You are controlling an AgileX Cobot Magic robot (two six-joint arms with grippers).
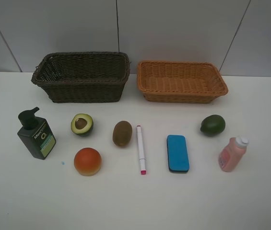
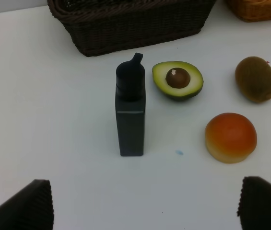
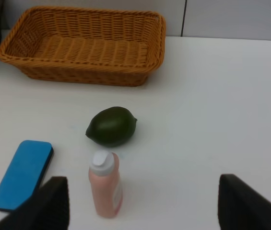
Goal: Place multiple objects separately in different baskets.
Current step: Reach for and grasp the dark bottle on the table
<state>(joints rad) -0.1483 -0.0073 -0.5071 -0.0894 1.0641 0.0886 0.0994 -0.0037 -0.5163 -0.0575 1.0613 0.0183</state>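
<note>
Left gripper (image 2: 145, 203) and right gripper (image 3: 147, 206) are held apart, empty, so centre-frame pump bottle (image 2: 129, 120) and pink bottle (image 3: 105, 189) can be grasped.

The high camera looked down over the whole worktop (image 1: 125, 201) toward its far edge. The wrist cameras faced likewise, lower and nearer: left shared the dark basket (image 2: 135, 28), right the orange basket (image 3: 82, 74).

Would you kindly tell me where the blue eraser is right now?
In the exterior high view, the blue eraser lies right of centre, between the marker and the pink bottle.
</note>
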